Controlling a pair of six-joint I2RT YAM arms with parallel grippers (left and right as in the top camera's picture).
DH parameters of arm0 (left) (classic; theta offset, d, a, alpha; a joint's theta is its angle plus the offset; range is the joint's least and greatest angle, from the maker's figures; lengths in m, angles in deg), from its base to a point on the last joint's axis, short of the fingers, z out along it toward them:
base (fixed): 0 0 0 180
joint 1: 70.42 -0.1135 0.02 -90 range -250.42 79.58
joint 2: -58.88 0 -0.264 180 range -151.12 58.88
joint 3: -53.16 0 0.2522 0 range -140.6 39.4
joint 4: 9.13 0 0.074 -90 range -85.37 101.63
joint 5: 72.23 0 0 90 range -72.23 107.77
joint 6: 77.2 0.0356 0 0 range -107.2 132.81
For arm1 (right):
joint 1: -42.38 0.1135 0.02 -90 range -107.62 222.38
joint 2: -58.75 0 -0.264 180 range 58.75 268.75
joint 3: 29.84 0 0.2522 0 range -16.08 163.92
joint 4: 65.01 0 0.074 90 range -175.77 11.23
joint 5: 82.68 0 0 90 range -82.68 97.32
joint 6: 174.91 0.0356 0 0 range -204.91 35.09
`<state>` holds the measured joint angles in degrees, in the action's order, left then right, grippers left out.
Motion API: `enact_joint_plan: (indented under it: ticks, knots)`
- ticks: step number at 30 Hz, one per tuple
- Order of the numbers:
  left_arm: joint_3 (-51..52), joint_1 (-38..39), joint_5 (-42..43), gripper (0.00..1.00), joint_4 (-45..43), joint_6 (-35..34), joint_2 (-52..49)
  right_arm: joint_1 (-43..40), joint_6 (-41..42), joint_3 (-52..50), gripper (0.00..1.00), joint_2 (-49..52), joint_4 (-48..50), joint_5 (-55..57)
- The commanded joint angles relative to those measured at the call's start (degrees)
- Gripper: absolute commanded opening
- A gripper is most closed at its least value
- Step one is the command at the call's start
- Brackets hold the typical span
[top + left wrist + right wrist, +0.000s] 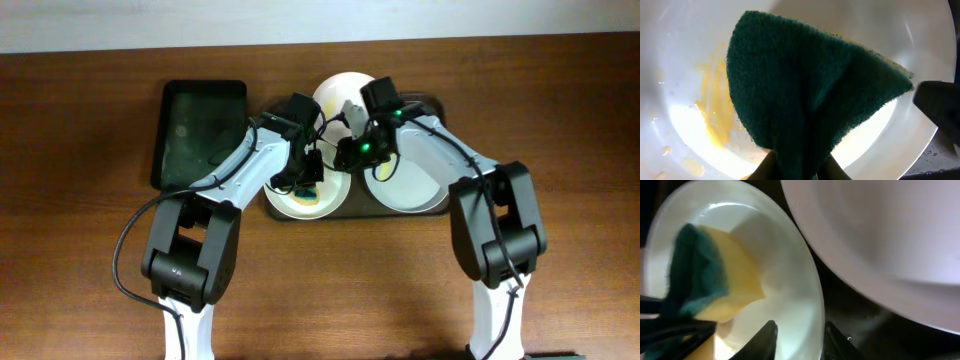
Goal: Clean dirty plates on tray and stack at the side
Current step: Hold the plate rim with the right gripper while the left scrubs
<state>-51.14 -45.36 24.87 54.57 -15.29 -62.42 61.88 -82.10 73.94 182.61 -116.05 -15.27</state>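
Three white plates sit on the dark tray (436,103): one at the back (338,92), one front left (290,205), one right (415,185). My left gripper (308,178) is shut on a green-and-yellow sponge (810,90) and presses it onto the front-left plate (685,120), which has yellow smears. My right gripper (348,155) straddles that plate's rim (785,280), one finger inside and one outside, closing on it (799,335). The sponge (705,290) shows at the left of the right wrist view. Another plate (880,240) fills its upper right.
A smaller black rectangular tray (200,130) lies to the left of the plates. The brown wooden table (560,120) stretches to both sides and the front. Both arms cross over the middle of the dark tray (855,315).
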Motion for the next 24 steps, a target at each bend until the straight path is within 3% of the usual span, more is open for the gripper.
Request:
enact_joint_plan:
  ticks: [1, 12, 16, 19, 24]
  knots:
    - [-0.9, 0.2, 0.6, 0.15, -0.2, 0.3, 2.0, 1.1, -0.4, 0.2, 0.29, 0.3, -0.2, 3.2]
    - [-0.9, 0.2, 0.6, 0.13, -0.2, 0.3, 2.0, 1.1, -0.4, -1.4, 0.27, 1.0, 1.5, 3.2]
    - [-0.9, 0.2, 0.6, 0.11, -0.2, 0.3, 2.0, 1.0, -0.5, -1.4, 0.21, 3.6, 2.1, 3.2]
    - [-0.9, 0.2, 0.6, 0.10, -0.2, 0.3, 2.0, 0.7, -0.4, -1.2, 0.08, 3.8, 2.2, 2.8]
    - [-0.9, 0.2, 0.6, 0.03, -1.6, 0.3, 2.0, 0.3, -0.4, -1.1, 0.04, 3.8, 2.2, 1.8]
